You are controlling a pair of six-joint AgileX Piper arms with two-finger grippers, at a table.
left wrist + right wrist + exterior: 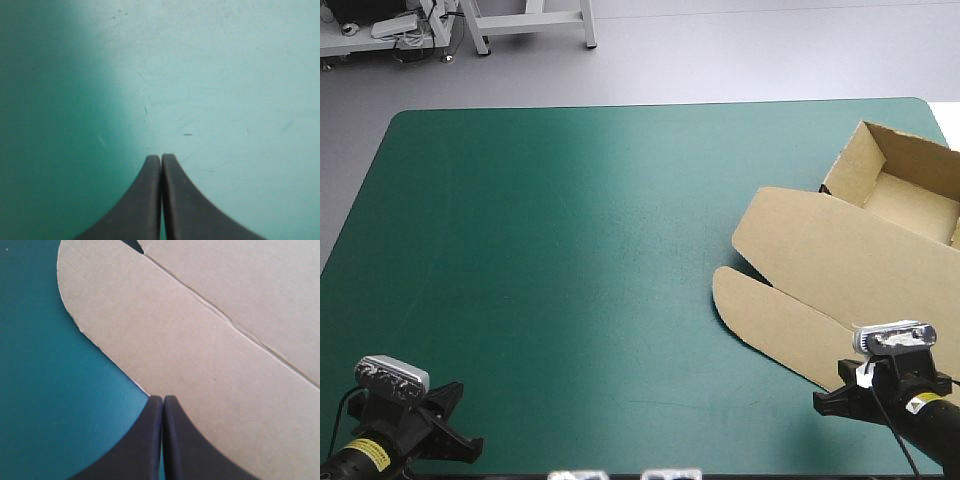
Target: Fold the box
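Teal-green worktop: box at far right, walls up, lid flat.
L tool together over bare cover, R tool together at lid edge. Walls seem done; next: R parts, grips lid.

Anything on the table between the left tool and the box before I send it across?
Nothing. In the high view, only bare teal-green cover separates the left tool from the box.
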